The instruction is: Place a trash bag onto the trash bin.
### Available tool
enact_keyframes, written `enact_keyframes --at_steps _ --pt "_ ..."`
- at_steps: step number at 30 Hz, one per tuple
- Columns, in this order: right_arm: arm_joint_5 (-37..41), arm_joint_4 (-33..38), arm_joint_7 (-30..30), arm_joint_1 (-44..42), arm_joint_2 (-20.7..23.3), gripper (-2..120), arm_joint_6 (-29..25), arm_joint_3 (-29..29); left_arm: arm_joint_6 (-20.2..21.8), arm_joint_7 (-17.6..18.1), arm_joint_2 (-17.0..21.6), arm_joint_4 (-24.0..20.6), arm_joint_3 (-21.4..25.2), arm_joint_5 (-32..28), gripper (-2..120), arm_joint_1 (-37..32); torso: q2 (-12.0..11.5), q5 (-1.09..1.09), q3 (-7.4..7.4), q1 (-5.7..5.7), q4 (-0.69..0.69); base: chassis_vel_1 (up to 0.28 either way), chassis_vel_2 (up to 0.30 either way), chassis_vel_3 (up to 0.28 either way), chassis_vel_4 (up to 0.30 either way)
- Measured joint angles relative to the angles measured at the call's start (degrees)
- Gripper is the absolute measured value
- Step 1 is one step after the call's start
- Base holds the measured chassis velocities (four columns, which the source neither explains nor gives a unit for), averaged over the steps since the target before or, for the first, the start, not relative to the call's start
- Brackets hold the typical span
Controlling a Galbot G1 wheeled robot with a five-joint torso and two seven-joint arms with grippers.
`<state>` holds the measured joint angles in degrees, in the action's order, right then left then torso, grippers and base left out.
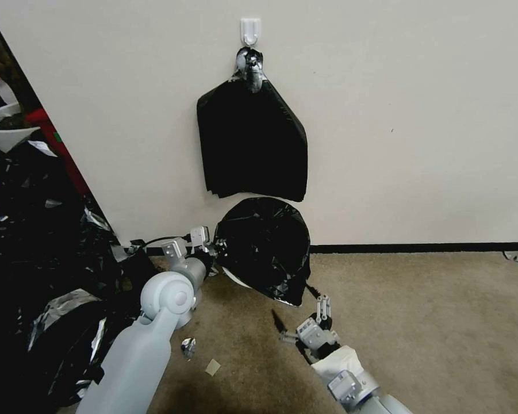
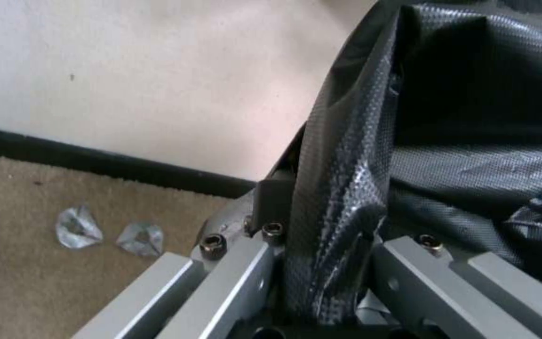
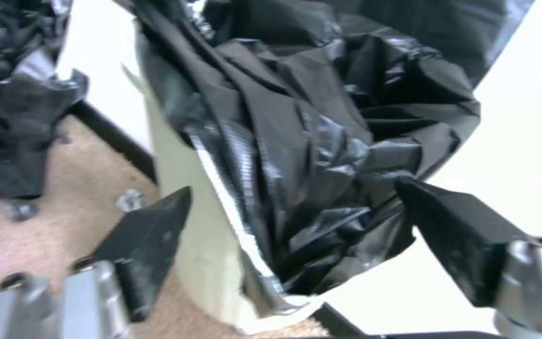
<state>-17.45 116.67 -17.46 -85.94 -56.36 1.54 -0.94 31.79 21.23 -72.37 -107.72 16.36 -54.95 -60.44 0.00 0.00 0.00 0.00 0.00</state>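
Bag: thin glossy black plastic trash bag (image 1: 264,247) draped over the round cream-white plastic bin (image 3: 205,245), on carpet against the wall
Left hand (image 1: 204,244): at the bag's left edge, clenched on a fold of bag film
Right hand (image 1: 322,307): released, fingers spread, just beside the bag's lower right hem; bin rim lies ahead, between them
Nearer arm: left, already touching

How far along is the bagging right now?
Done: the trash bag is draped over the trash bin. In hand: the left gripper pinches a fold of it at the rim. The right gripper is open, short of the hanging edge. Left: seating the bag around the rim.
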Motion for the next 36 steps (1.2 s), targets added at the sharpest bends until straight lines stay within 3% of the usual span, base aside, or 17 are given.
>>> enact_keyframes --at_steps 6,15,20,22,23,29,36 --pt "-0.60 -1.26 -2.68 -0.40 -0.81 58 -4.26 -0.73 0.25 0.50 -0.14 -0.23 0.05 -0.33 2 0.00 0.00 0.00 0.00 0.00 0.00 0.000 0.000 0.000 0.000" --pt "1.89 -1.62 -4.09 -0.37 -1.60 30 -5.84 -2.97 0.55 1.12 -0.35 -0.54 0.13 -1.09 2 0.03 0.00 0.00 0.00 0.00 0.00 0.000 0.000 0.000 0.000" --pt "9.74 -2.00 -4.08 1.08 -2.03 12 -6.56 -4.31 0.61 1.26 -0.48 -0.98 0.19 -1.47 2 -0.42 0.00 0.00 0.00 0.00 0.00 0.000 0.000 0.000 0.000" --pt "13.36 -2.00 -2.07 1.38 -2.04 5 -9.31 -4.81 0.61 1.29 -0.48 -1.06 0.25 -1.47 2 -0.57 0.00 0.00 0.00 0.00 0.00 0.000 0.000 0.000 0.000" --pt "16.63 -1.92 1.71 1.44 -1.94 0 -12.05 -5.29 0.61 1.31 -0.49 -1.10 0.28 -1.47 2 -0.68 0.00 0.00 0.00 0.00 -0.01 0.000 0.000 0.000 0.000" --pt "22.04 -4.93 20.19 3.57 -2.77 0 -16.77 -4.49 0.75 1.35 -0.82 -1.91 0.04 -1.91 2 -1.35 0.00 0.01 0.00 0.00 -0.01 0.000 0.000 0.000 0.000" --pt "15.76 -9.41 23.42 6.95 -4.97 0 -13.05 -0.75 1.40 1.27 -1.05 -3.43 -0.25 -2.28 2 -2.42 0.00 0.01 0.00 0.00 0.00 0.000 0.000 0.000 0.000"
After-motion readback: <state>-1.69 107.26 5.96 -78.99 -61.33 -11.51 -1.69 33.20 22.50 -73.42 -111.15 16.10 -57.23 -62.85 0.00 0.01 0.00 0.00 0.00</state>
